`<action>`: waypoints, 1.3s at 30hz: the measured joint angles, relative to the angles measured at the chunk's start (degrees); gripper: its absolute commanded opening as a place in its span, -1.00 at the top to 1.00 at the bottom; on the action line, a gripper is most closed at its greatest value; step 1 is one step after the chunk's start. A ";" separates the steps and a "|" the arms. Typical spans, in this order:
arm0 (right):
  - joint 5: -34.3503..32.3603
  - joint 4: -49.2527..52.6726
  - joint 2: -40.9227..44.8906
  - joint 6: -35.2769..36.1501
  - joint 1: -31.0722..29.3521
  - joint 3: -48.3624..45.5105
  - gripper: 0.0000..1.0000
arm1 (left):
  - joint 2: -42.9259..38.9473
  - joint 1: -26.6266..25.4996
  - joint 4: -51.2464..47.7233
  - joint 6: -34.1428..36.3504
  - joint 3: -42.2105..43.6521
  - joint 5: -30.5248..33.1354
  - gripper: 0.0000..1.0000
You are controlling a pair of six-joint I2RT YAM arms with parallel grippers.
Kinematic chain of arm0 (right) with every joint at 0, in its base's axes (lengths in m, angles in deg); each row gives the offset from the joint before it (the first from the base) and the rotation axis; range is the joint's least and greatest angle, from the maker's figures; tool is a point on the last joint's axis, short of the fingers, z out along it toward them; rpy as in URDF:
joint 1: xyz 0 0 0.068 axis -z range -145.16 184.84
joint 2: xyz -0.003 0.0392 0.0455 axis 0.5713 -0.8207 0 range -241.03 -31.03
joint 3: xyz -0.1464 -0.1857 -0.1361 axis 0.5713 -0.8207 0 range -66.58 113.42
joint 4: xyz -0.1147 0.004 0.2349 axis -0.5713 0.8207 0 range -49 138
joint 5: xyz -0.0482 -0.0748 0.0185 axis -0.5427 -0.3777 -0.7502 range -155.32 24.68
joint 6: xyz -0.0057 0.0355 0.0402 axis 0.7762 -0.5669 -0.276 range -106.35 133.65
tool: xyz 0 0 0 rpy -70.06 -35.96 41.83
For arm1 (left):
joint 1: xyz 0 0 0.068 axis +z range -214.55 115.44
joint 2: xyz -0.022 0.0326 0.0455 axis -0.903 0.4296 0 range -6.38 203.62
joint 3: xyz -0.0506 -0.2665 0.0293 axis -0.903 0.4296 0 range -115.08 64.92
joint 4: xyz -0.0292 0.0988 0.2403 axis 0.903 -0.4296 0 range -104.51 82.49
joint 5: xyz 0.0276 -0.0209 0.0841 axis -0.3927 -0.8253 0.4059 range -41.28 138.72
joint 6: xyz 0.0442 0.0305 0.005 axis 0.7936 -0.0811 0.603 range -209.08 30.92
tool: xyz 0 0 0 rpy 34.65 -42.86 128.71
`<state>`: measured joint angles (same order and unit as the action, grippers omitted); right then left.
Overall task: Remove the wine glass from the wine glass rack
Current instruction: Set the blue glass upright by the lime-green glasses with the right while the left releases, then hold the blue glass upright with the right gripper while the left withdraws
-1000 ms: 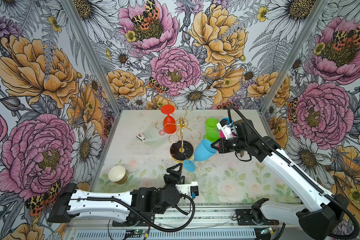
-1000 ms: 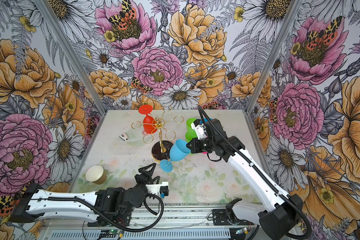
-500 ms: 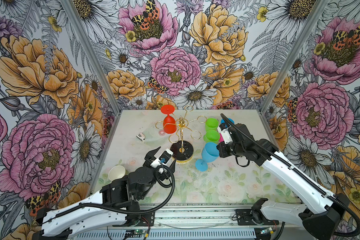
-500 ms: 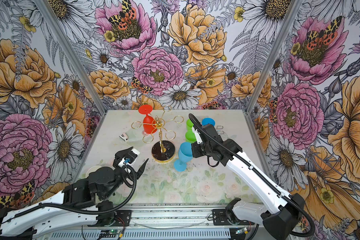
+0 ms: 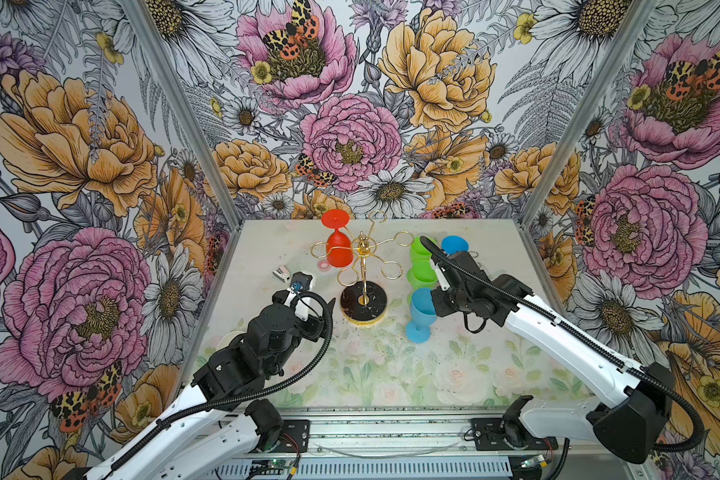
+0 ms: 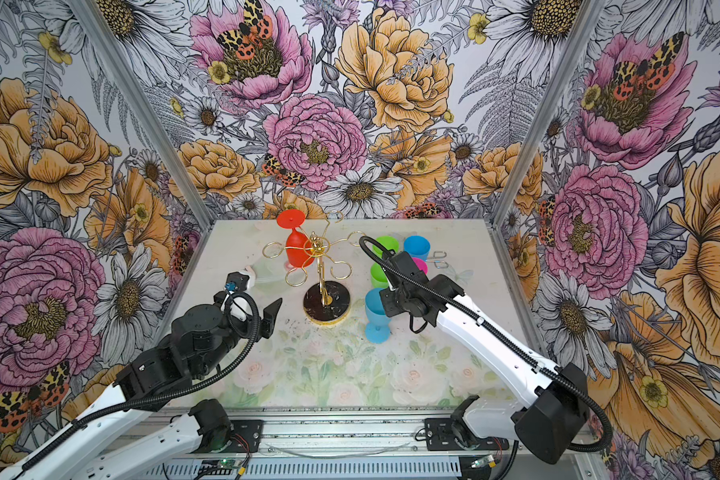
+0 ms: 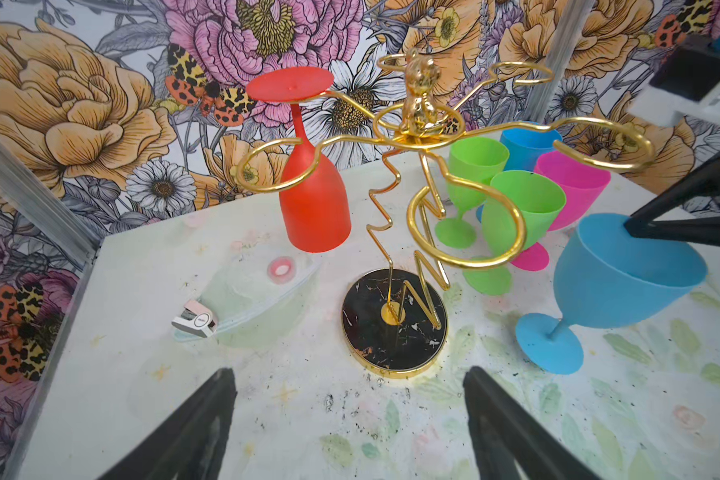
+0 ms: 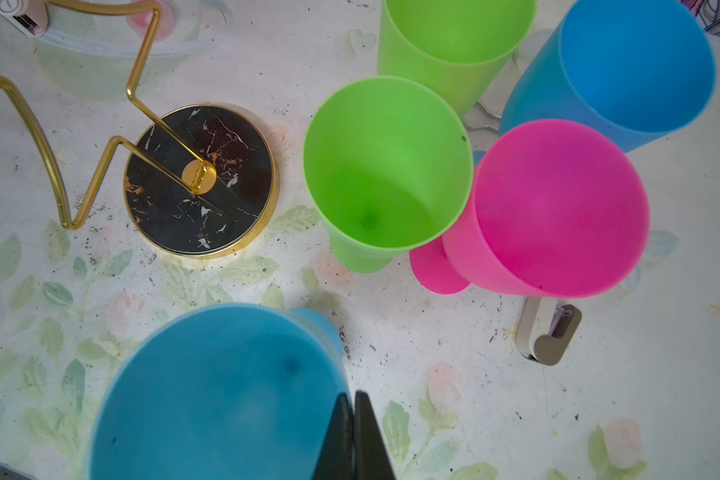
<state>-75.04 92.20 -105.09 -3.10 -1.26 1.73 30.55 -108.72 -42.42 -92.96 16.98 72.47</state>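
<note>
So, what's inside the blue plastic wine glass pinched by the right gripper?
Nothing visible: the held blue plastic wine glass looks empty. The right gripper covers a strip of its inner wall.

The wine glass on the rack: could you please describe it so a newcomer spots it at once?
A thin gold wire rack with a round black base stands mid-table. A red plastic wine glass hangs upside down from one loop. Unlike it, the green, pink and blue glasses nearby are not hung.

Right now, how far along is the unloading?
Done: front green glass, rear green glass, pink glass, rear blue glass stand on the table. In hand: right fingers grip tilted blue glass at rim. Remaining: red glass hangs inverted on the rack; left fingers open, empty.
</note>
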 measured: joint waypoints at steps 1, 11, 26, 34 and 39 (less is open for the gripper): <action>-0.31 -0.02 -0.15 0.13 0.00 -0.07 1.00 | 0.15 1.49 -0.24 -0.68 -0.13 -1.55 -0.77; -1.46 -0.83 -1.86 0.37 0.00 -1.44 1.00 | 1.18 14.62 -3.39 -5.86 -2.34 -17.51 -0.81; -1.44 -5.60 -2.23 1.09 0.00 -4.37 1.00 | 3.67 30.67 -4.31 -11.47 -4.98 -32.50 -0.81; -1.92 -7.89 -3.19 1.44 0.00 -4.44 1.00 | 5.55 33.68 -4.33 -13.68 -5.62 -35.67 -0.81; -2.19 -9.03 -3.67 1.44 0.00 -4.44 0.96 | 5.95 34.77 -4.52 -13.79 -7.04 -36.50 -0.81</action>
<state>-77.23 83.17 -108.76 -1.66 -1.26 -2.71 36.50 -73.94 -46.95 -106.75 9.94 35.97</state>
